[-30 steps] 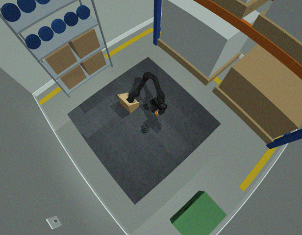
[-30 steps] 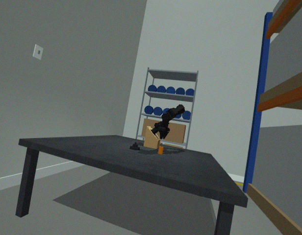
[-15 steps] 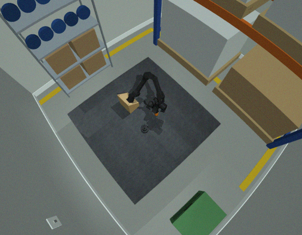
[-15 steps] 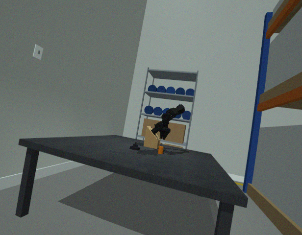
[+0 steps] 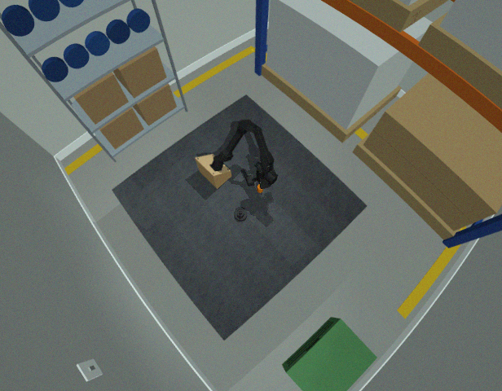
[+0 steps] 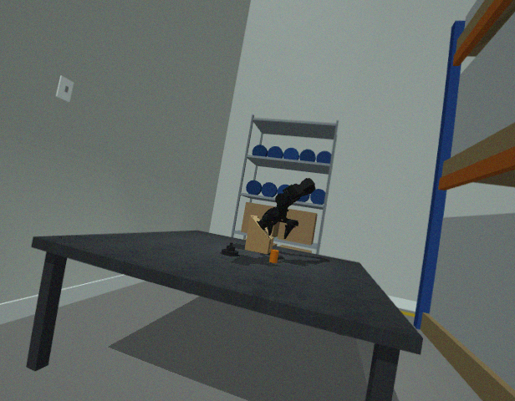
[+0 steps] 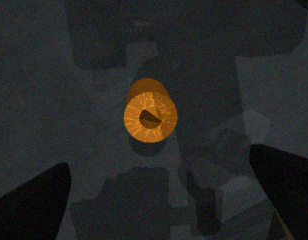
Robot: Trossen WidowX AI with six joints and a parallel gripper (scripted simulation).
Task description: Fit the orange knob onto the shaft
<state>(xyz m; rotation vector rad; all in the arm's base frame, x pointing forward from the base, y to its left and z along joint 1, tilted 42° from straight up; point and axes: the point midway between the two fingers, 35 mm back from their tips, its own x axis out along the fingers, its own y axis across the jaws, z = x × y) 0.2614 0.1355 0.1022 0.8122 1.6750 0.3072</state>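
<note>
The orange knob (image 5: 259, 188) (image 6: 273, 256) (image 7: 136, 120) stands upright on the dark table, its hole facing up. In the wrist view the hole is partly shaded, so I cannot surely tell its flat side. My gripper (image 5: 254, 183) (image 6: 278, 236) (image 7: 161, 162) is wide open and empty, raised above the table. In the wrist view the knob shows between the two fingers sideways and a little beyond the fingertips. The dark round pedestal (image 5: 240, 214) (image 6: 229, 251) stands apart from the knob, with its short shaft bare. The shaft's flat side cannot be seen.
The arm's tan wedge-shaped base (image 5: 217, 178) (image 6: 257, 242) stands on the dark table (image 5: 226, 294) (image 6: 162, 267), behind the knob and pedestal in the exterior view. Shelves, large boxes and a green box (image 5: 331, 358) stand around the table, away from the arm.
</note>
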